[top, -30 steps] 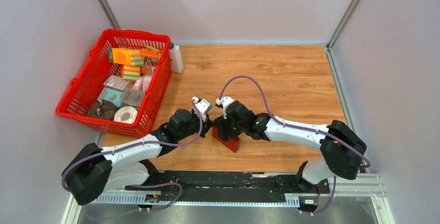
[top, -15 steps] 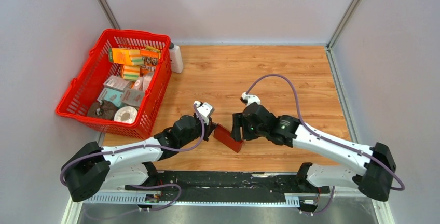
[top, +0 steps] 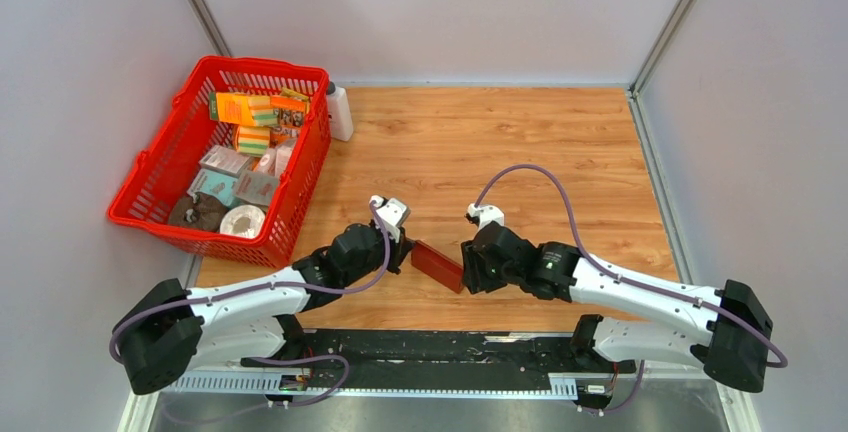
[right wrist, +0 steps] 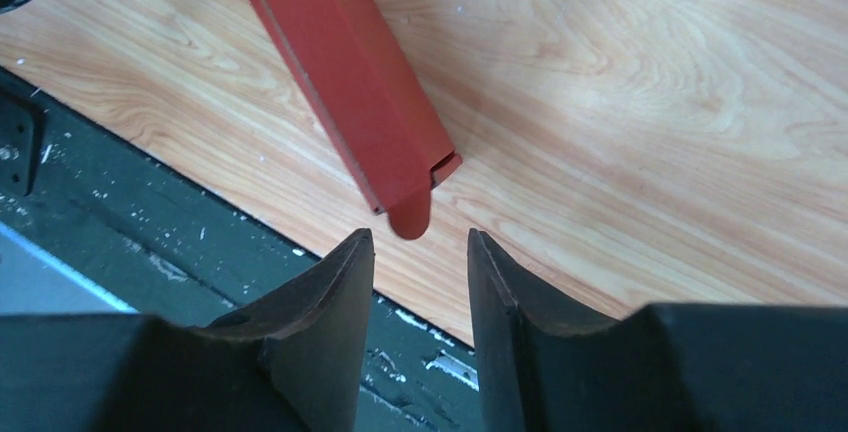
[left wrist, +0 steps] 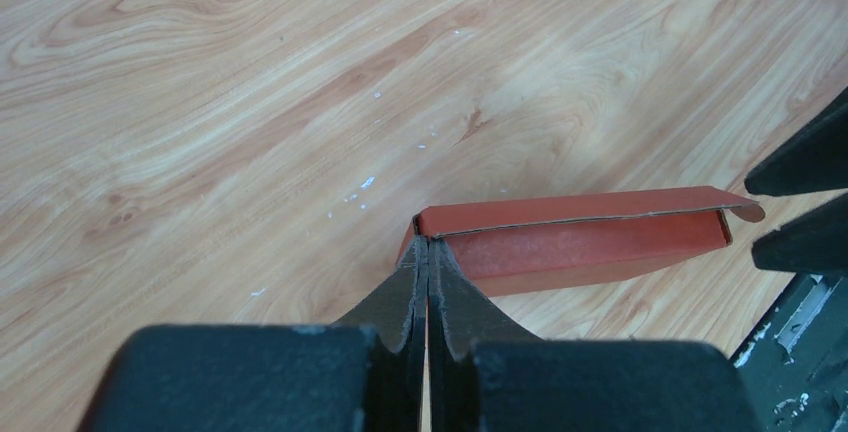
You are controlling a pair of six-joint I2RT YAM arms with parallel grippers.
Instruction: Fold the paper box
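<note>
- Light wood-grain table [top: 520, 142]: fills the centre of the overhead view, with pale walls on three sides.
- Black base rail [top: 440, 357]: runs along the bottom edge of the overhead view, and both arms are bolted to it.
- Red plastic mesh basket [top: 305, 177]: stands at the upper left of the overhead view. It holds assorted printed packages [top: 245, 107] in orange, grey and teal.
- Left arm [top: 250, 297]: reaches from lower left towards centre frame.
- Right arm [top: 640, 297]: reaches from lower right towards centre frame.
- White plastic bottle [top: 339, 112]: stands upright just beside the basket's upper right corner.
- Dark red thin cardboard paper box [top: 437, 265]: is held above the table just below centre frame, between the two grippers. It appears as a long, narrow folded form. In the left wrist view the paper box [left wrist: 590, 242] runs from centre to right, its top panel slightly lifted.
- Left gripper [left wrist: 428, 252]: the fingers are pressed together, pinching the thin cardboard at the box's left end.
- Right gripper [right wrist: 420, 242]: the fingers are spread. Nothing sits between them.
- Rounded end tab [right wrist: 410, 220] of the paper box [right wrist: 345, 82]: sits at the mouth of that gap, just ahead of the fingertips. No contact can be seen.
</note>
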